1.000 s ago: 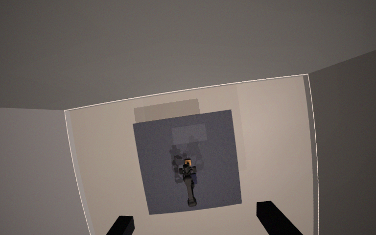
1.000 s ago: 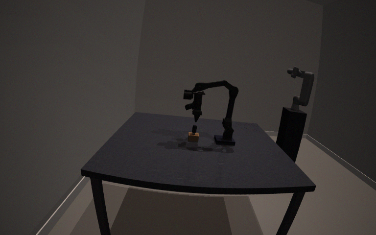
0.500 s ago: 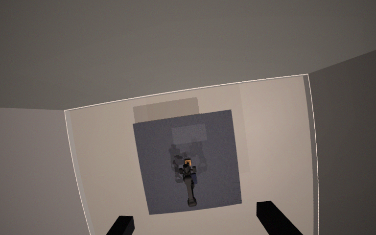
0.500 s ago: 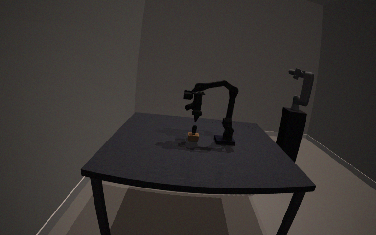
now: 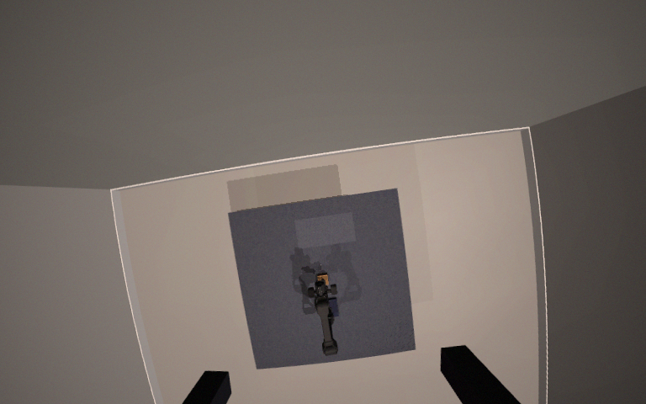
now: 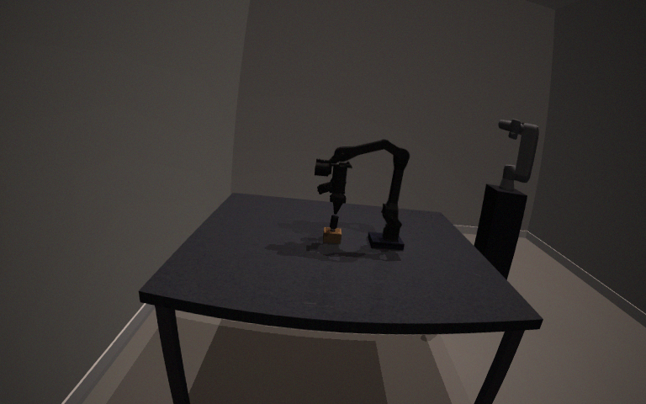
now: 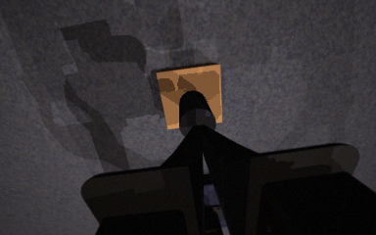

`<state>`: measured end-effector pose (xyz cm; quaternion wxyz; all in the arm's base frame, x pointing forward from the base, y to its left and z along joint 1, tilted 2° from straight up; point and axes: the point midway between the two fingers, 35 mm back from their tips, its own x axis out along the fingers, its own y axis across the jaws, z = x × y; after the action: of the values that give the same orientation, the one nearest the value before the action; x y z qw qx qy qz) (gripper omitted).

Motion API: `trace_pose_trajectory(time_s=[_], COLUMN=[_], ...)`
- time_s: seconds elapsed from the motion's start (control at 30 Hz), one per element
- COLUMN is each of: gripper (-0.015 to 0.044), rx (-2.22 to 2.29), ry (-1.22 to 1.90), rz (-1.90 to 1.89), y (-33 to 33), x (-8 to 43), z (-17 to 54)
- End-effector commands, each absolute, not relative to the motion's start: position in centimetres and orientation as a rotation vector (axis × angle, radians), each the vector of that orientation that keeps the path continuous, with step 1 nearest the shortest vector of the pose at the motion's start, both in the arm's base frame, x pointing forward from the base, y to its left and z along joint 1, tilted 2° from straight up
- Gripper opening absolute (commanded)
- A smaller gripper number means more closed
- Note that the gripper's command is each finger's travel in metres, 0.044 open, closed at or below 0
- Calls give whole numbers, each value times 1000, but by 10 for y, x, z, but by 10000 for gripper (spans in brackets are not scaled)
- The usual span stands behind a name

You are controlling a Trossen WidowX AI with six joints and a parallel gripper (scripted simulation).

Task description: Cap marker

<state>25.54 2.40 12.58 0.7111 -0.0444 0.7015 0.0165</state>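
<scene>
The orange holder block (image 5: 323, 276) (image 6: 331, 237) (image 7: 213, 90) stands on the table (image 5: 267, 333) (image 6: 238, 280). The dark cap (image 6: 334, 221) (image 7: 196, 105) sits over the marker, above the block, almost upright with a slight lean in the exterior view. A thin pale part shows below it there. The marker is otherwise hidden, and I cannot tell whether the cap is fully seated. My gripper (image 6: 336, 213) (image 7: 199, 130) is shut and empty. Its fingertips are together just over the cap's top; contact is too small to tell.
My arm's dark base (image 6: 385, 241) stands on the table beside the holder block, to its right in the exterior view. A second, grey arm (image 6: 527, 152) stands on a black pedestal (image 6: 497, 224) beyond the table. Arm shadows fall around the block.
</scene>
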Motion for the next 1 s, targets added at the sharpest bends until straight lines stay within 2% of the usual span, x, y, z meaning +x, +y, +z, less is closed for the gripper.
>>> trace_pose_trajectory(time_s=[0.0, 0.67, 0.97], gripper=[0, 0, 0], rx=[-97, -95, -95], ry=[1559, 1544, 1551], rz=[36, 36, 36], y=[24, 24, 27], x=[255, 259, 256], z=[120, 114, 199])
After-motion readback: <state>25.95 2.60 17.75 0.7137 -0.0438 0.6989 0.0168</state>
